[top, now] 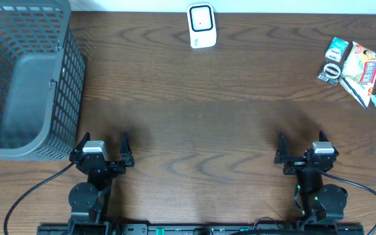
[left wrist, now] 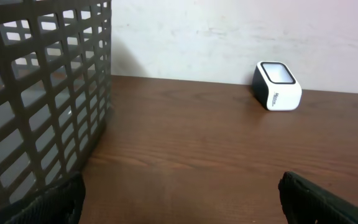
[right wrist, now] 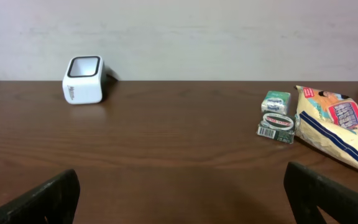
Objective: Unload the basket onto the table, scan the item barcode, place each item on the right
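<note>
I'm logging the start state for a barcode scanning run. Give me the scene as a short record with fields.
scanner: white barcode scanner, far centre of the table, upright
basket: grey mesh basket, far left, looks empty
items: snack bag, small green packet and small can, far right, grouped
left end effector: open, holding nothing
right end effector: open, holding nothing
progress: no item picked up yet

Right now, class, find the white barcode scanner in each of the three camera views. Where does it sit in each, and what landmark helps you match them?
Overhead: the white barcode scanner sits at top centre, by the table's far edge.
Left wrist: upper right, near the wall.
Right wrist: upper left, near the wall.
Shared landmark: the dark wood table, in all three; the grey basket shows only overhead and left wrist.
</note>
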